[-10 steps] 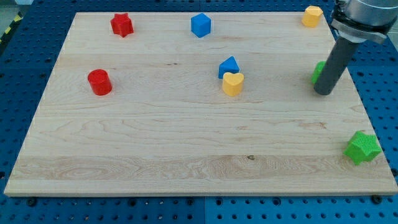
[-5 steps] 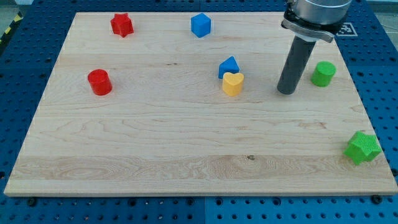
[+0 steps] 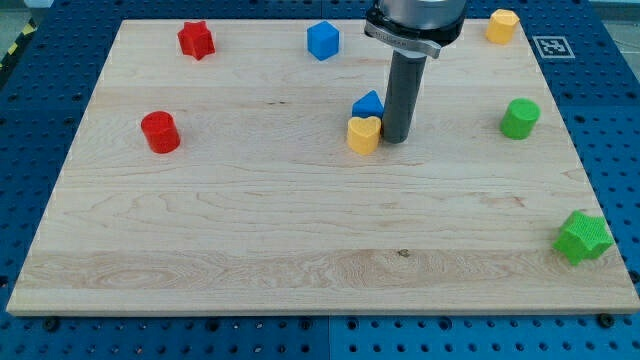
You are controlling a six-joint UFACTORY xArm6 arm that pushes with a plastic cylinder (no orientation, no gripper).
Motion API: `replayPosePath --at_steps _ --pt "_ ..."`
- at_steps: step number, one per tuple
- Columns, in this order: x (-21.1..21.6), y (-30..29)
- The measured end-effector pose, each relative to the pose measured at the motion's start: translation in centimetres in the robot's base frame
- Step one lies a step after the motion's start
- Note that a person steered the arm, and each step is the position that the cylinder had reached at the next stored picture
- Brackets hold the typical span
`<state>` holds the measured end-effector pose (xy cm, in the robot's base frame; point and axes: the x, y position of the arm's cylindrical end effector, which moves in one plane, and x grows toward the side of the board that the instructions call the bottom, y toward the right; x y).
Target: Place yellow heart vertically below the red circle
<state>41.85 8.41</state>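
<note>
The yellow heart (image 3: 362,134) lies near the middle of the wooden board (image 3: 300,240). My tip (image 3: 393,138) touches the heart's right side. The red circle (image 3: 160,132) stands far to the view's left, at about the same height as the heart. A blue triangular block (image 3: 366,104) sits just above the heart, partly behind the rod.
A red star (image 3: 197,40) is at the top left and a blue cube (image 3: 323,40) at the top middle. A yellow hexagon (image 3: 502,25) is at the top right. A green cylinder (image 3: 520,118) is at the right and a green star (image 3: 584,237) at the lower right.
My tip has moved left from beside the green cylinder to the yellow heart. The heart has shifted a little to the left.
</note>
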Motion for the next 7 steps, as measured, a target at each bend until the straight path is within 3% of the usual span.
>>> replayPosePath --at_steps 5,7 --pt "-0.1 -9.0" --pt "-0.9 -9.1"
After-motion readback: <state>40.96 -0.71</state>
